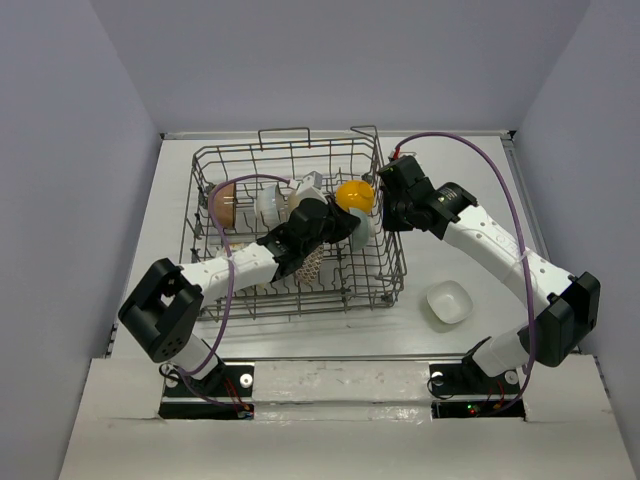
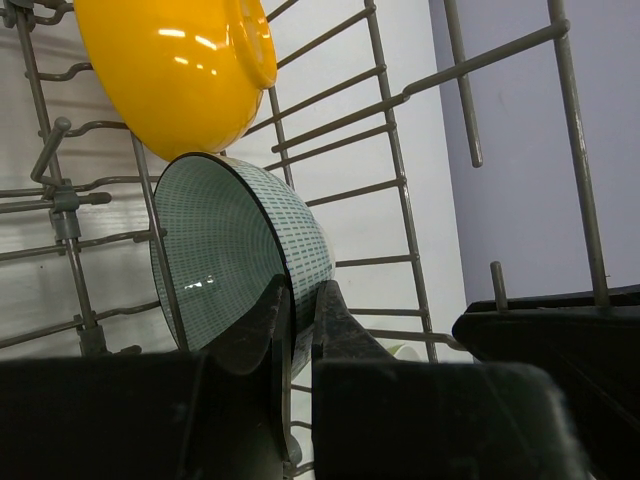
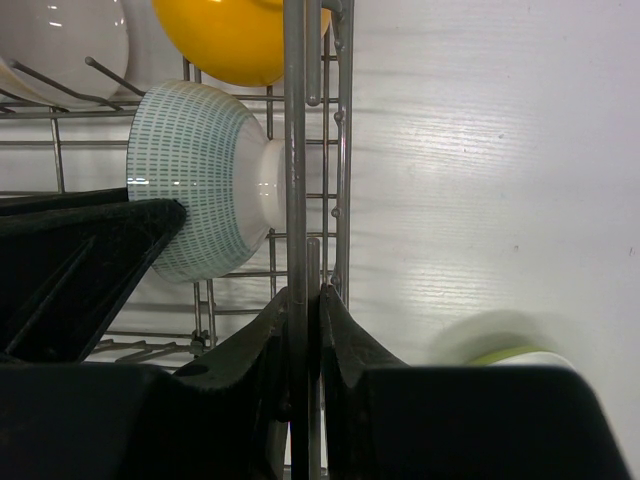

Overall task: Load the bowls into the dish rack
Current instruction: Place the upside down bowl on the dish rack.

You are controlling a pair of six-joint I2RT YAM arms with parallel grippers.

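- Jaws on your left gripper [image 2: 300, 300] are pinched narrow on the rim of the teal patterned bowl [image 2: 230, 250], centre-left of the left wrist view, just under the orange-yellow bowl [image 2: 170, 70].
- Your right gripper [image 3: 305, 300] clamps an upright wire of the dish rack [image 3: 295, 150].
- Step in hand, as I judge it: seating that bowl on edge. Release once it rests, then fetch the white bowl [image 1: 447, 302] on the table [image 1: 450, 200], lower right of the top view.
- No writing is readable.

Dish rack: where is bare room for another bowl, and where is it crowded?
Free: near-right corner of the dish rack, in front of the teal patterned bowl; its far row behind the orange-yellow bowl. Crowded: middle row, where bowls, left pincer and right pincer meet.
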